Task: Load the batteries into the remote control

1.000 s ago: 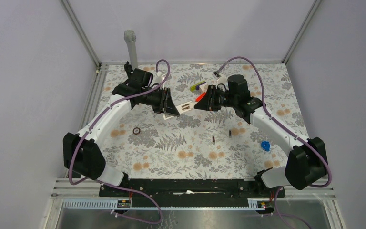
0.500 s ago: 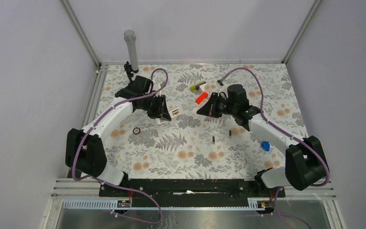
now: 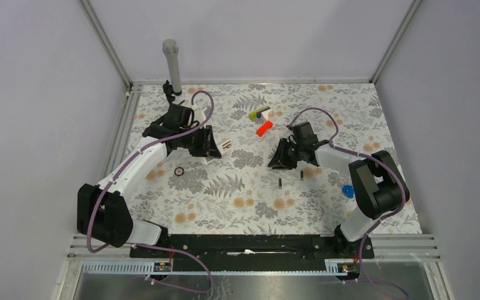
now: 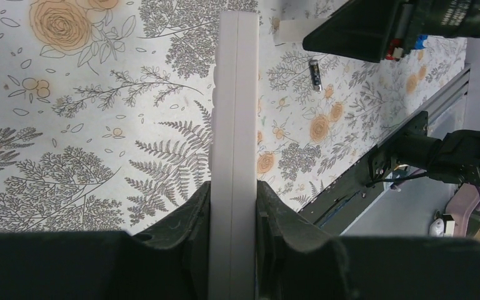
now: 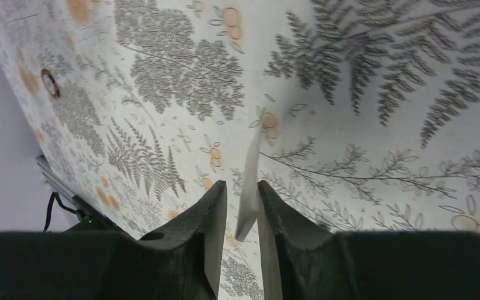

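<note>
Evidently, the left gripper (image 4: 233, 190) was clamped on the slim white rectangular remote control (image 4: 236, 94). The right gripper (image 5: 242, 185) was letting go of a thin white panel (image 5: 252, 165). Two tiny dark cylindrical batteries (image 3: 279, 183) (image 3: 302, 175) lay on the floral table (image 3: 250, 206) near the right gripper.

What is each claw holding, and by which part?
Left claw clamps the remote control near one end, the rest jutting forward. Right claw is letting go of a thin white strip.
</note>
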Controlling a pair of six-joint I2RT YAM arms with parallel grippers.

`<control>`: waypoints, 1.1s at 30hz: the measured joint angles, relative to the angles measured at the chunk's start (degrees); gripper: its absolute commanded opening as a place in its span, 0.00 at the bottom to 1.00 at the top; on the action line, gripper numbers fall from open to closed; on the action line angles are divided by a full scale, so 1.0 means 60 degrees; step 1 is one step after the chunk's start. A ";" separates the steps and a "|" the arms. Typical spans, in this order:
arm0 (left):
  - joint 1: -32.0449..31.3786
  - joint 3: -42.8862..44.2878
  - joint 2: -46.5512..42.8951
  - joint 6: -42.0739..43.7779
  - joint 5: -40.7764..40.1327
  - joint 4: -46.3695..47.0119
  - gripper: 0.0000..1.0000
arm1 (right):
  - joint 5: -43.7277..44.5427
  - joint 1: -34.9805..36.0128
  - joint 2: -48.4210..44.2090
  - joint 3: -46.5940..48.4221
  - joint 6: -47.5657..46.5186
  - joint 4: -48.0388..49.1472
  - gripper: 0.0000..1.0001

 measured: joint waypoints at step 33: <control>-0.1366 0.0350 -0.0754 0.1151 0.4124 0.0346 0.00 | -0.4932 0.0703 -0.3475 0.1869 -0.2725 0.0138 0.94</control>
